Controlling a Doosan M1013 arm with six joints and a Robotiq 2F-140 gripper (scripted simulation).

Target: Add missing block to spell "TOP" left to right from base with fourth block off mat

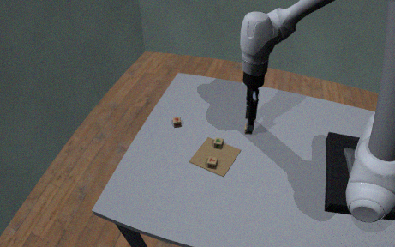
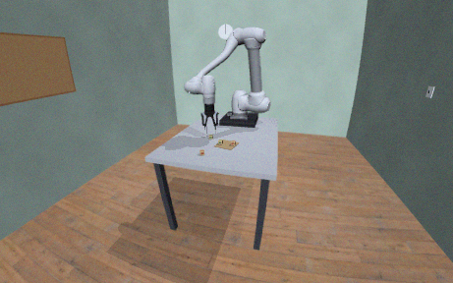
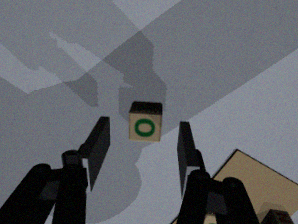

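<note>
My gripper (image 1: 250,122) hangs straight down over the grey table, just beyond the far corner of the tan mat (image 1: 214,156). In the wrist view its two black fingers stand apart on either side of a wooden block with a green O (image 3: 145,124), without touching it. That block rests on the table, off the mat.
A fourth block with a red letter (image 1: 176,122) lies on the table to the left of the mat, well apart from it. The arm's black base plate (image 1: 363,176) sits at the right side of the table.
</note>
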